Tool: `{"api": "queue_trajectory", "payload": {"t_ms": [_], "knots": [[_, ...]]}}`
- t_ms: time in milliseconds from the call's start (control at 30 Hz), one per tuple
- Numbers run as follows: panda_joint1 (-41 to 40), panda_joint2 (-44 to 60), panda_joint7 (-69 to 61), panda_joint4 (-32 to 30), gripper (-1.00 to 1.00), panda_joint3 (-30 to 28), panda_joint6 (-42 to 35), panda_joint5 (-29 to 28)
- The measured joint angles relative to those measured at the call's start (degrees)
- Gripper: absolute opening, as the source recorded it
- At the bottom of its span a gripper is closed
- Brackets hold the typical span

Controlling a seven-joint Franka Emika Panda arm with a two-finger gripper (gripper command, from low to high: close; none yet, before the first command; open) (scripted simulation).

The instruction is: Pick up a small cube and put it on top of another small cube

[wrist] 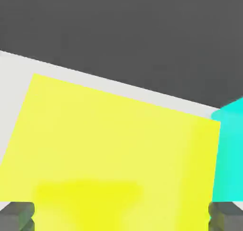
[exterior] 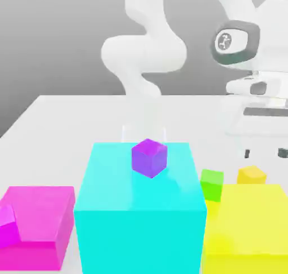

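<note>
The small orange-yellow cube [exterior: 251, 175] sits on the table behind the big yellow block [exterior: 247, 228], at the exterior view's right. A small green cube [exterior: 212, 183] lies just to its left. My gripper [exterior: 265, 153] hangs open a little above the small cube, slightly to its right, with nothing between the fingers. In the hand view the two fingertips [wrist: 16, 216] stand far apart at the picture's edge, around my gripper [wrist: 121, 219]. Beyond them spreads the big yellow block's top [wrist: 114, 144].
A big cyan block [exterior: 140, 205] stands in the middle with a small purple cube [exterior: 149, 157] on top. A magenta block [exterior: 36, 222] lies at the exterior view's left. The cyan block [wrist: 230, 154] also borders the yellow one in the hand view. The white arm rises behind.
</note>
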Motion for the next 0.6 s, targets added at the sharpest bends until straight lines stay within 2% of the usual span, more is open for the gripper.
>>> {"api": "queue_trajectory", "payload": {"t_ms": [133,233,300,433,600], "knots": [[4.9,5.4,3.0,-3.7,0.0,3.3,4.1,1.4],[9.2,8.3,2.4,-6.6,0.0,5.9,7.3,6.7],[9.7,9.7,2.9,-7.0,0.0,5.8,8.5,7.0],[10.5,12.7,6.9,-6.1,0.0,3.8,10.1,2.2],[14.5,16.8,13.4,-4.9,0.0,-2.1,12.4,-6.7]]}}
